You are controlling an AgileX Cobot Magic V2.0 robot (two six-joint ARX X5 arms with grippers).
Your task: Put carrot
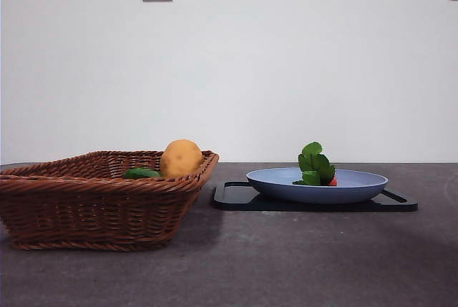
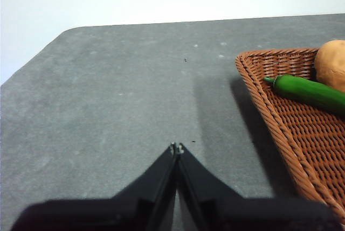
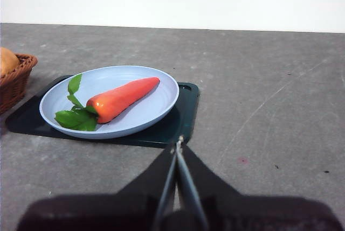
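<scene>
Right wrist view: glossy orange-red carrot (image 3: 123, 99)

- The orange tapered toy carrot (image 3: 123, 98) lies on the round pale-blue plate (image 3: 151, 111).
- That plate rests on the flat black rectangular tray (image 1: 236, 198).
- The brown woven wicker basket (image 1: 86, 210) sits left of it, holding the tan round potato (image 1: 180, 157) and the green vegetable (image 1: 142, 173).

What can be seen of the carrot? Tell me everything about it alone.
The carrot is a glossy orange-red toy that looks like plastic, tapering to a blunt tip, with a bunch of green leaves at its thick end. It lies on its side in the blue plate, which sits on a black tray. From the front only its leaves and a bit of orange show above the rim. No gripper touches it.
</scene>
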